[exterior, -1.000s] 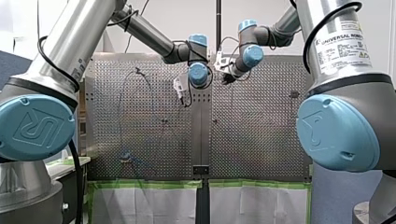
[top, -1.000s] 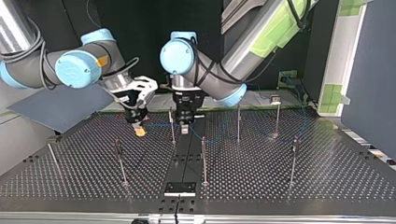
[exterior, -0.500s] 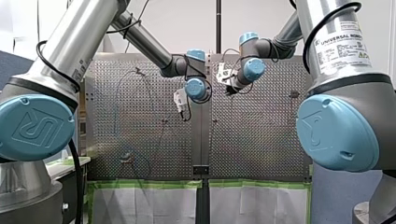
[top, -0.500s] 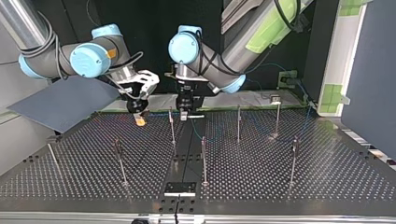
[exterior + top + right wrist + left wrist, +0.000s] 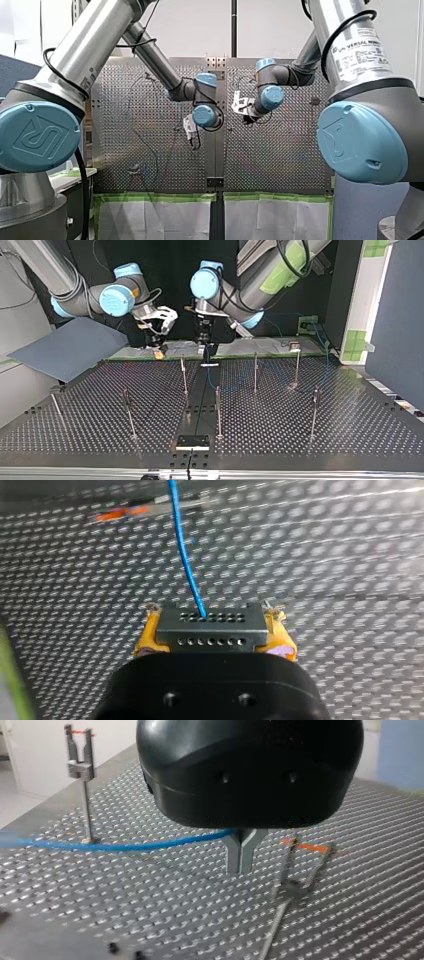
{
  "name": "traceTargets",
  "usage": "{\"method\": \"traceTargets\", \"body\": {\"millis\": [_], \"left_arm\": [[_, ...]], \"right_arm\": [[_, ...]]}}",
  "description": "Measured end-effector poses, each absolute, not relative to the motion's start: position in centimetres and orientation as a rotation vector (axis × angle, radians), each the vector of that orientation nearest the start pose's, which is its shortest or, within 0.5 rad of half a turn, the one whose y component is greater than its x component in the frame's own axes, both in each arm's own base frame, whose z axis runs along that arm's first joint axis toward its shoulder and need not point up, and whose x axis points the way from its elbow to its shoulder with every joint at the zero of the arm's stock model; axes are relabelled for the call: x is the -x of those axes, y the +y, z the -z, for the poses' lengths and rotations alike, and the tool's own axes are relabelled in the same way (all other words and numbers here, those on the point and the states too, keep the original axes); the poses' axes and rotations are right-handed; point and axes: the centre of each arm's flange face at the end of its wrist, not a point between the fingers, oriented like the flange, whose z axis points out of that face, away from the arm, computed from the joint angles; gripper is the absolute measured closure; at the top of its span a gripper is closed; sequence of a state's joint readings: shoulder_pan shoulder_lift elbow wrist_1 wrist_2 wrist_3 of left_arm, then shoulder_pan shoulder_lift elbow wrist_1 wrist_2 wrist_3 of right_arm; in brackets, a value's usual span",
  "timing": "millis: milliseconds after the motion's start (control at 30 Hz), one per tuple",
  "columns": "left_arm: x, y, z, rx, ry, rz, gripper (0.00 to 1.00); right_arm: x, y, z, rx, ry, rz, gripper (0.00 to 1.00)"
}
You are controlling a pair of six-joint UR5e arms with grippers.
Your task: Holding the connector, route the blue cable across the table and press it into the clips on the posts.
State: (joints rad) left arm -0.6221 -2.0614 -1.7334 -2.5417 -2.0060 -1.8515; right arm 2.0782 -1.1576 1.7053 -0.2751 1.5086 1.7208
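At the top view's far edge: my right gripper point(image 5: 158, 351) and my left gripper point(image 5: 202, 346) hang side by side above the perforated table point(image 5: 300, 440), with the right one at that view's left.
Right gripper: its yellow pads are clamped on either side of the connector point(image 5: 210, 626), a grey block with rows of small holes.
Blue cable point(image 5: 182, 550): it leaves the connector's face and runs straight ahead, away from the right gripper, over the table.
Left gripper: its metal fingers point(image 5: 233, 857) are closed together at the tips. The cable comes in from the side and meets them at their base, and seems to be caught there.
Nearest post point(image 5: 287, 887): a thin rod with an orange-marked clip, just beside the left gripper's fingers. The cable is not in this clip.
Further post point(image 5: 80, 765): upright, with a forked clip, well apart from the fingers. The cable passes its foot.
Relation that matters: the cable's long axis runs from one gripper to the other. The left gripper is the nearer one to a clip.
Likely next need: the left gripper lowers its stretch of cable sideways into the nearest clip, while the right keeps the connector end taut.
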Motion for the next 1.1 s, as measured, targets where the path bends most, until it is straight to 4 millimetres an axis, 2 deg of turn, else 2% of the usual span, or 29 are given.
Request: {"method": "traceTargets", "body": {"millis": [133,267,433,567,733,867,1100], "left_arm": [[-42.3,-41.9,-17.8,0.031,1.650,0.357,1.00],[-41.0,-41.5,-14.7,-0.006,1.708,0.353,1.00],[-40.6,-41.8,-12.2,-0.039,1.751,0.374,1.00],[-41.2,-42.8,-11.0,-0.064,1.771,0.398,1.00],[-42.5,-43.7,-11.1,-0.067,1.772,0.414,1.00],[-43.8,-44.1,-12.2,-0.051,1.761,0.409,1.00],[-46.2,-44.5,-14.3,-0.023,1.731,0.403,1.00]], "right_arm": [[-39.5,-43.3,-19.6,2.495,1.676,2.022,1.00],[-38.7,-42.9,-17.2,2.496,1.704,1.987,1.00],[-37.6,-42.5,-15.6,2.481,1.717,1.983,1.00],[-37.4,-43.2,-15.8,2.455,1.705,2.037,1.00],[-37.5,-44.8,-16.9,2.423,1.672,2.117,1.00],[-37.3,-45.8,-17.4,2.410,1.672,2.138,1.00],[-36.5,-46.9,-17.3,2.394,1.698,2.136,1.00]]}}
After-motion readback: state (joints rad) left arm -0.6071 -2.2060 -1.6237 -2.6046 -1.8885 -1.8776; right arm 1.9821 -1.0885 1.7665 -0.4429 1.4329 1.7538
